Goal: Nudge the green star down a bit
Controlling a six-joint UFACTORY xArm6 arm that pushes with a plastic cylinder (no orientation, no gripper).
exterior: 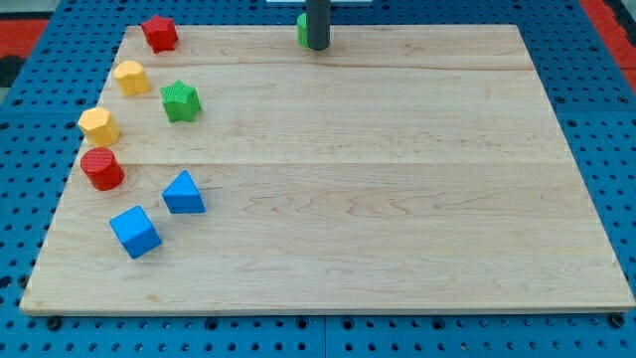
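camera view | my tip (316,47) at board's (397,199) top edge, touching a green block (301,30) half hidden behind it | no pincer fitted, bare rod | green star (181,100) upper left, well apart from tip, between red star and blue triangle

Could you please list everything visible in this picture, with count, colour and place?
Red star block: one, red, top-left corner of the board.
Yellow blocks: two, yellow, left edge; upper, lower; shapes unclear.
Green star block: one, green, right of the upper yellow block.
Red cylinder block: one, red, left edge.
Blue triangular block: one, blue, lower left.
Blue cube block: one, blue, lower left.
Green block: one, green, top edge, mostly hidden behind my rod.
Wooden board: one, pale wood, centre.
Blue pegboard: one, blue, surrounding.
My tip: one, dark, top centre, far right of the green star.
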